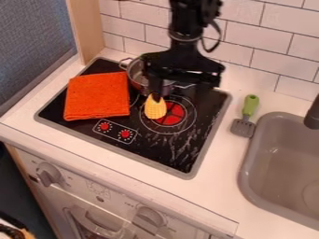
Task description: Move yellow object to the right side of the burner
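The black gripper [156,96] hangs down over the stove, at the left part of the burner [172,115]. It is open, with one finger at the top end of the yellow object [155,108], which looks like a small corn cob. The cob's wide end points down, in front of the left side of the burner's red centre. Whether its lower end touches the stovetop, I cannot tell.
An orange cloth [97,95] lies on the stove's left side. A metal pot [135,75] stands behind, partly hidden by the arm. To the right are a green-handled spatula [246,116] on the counter and a grey sink [280,158].
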Available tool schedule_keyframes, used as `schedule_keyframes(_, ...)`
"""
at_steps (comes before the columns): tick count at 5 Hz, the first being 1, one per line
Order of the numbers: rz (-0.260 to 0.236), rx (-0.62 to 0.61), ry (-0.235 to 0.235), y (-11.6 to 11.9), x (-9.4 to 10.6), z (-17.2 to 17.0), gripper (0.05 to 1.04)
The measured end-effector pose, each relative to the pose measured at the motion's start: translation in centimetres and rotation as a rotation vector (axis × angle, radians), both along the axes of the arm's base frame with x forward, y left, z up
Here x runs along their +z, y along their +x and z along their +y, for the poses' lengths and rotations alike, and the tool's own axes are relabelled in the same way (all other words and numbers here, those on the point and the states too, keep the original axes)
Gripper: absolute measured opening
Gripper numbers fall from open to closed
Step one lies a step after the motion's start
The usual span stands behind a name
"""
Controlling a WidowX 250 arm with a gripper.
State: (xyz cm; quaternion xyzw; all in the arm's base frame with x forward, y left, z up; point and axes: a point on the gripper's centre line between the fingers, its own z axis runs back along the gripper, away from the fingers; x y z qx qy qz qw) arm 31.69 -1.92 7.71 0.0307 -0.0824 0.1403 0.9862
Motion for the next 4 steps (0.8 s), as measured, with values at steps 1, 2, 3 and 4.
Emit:
schedule_keyframes(1,-0.004,0.056,0.018,-0.7,-0.9,1.6,0.998)
schedule_keyframes(2,-0.038,0.076,0.048,-0.4,-1.2,2.6,0.998)
schedule_keyframes(3,-0.038,0.091,0.062,-0.1,-2.9,4.0,0.998)
schedule_keyframes(4,-0.066,0.087,0.057,0.5,-3.8,4.4,0.998)
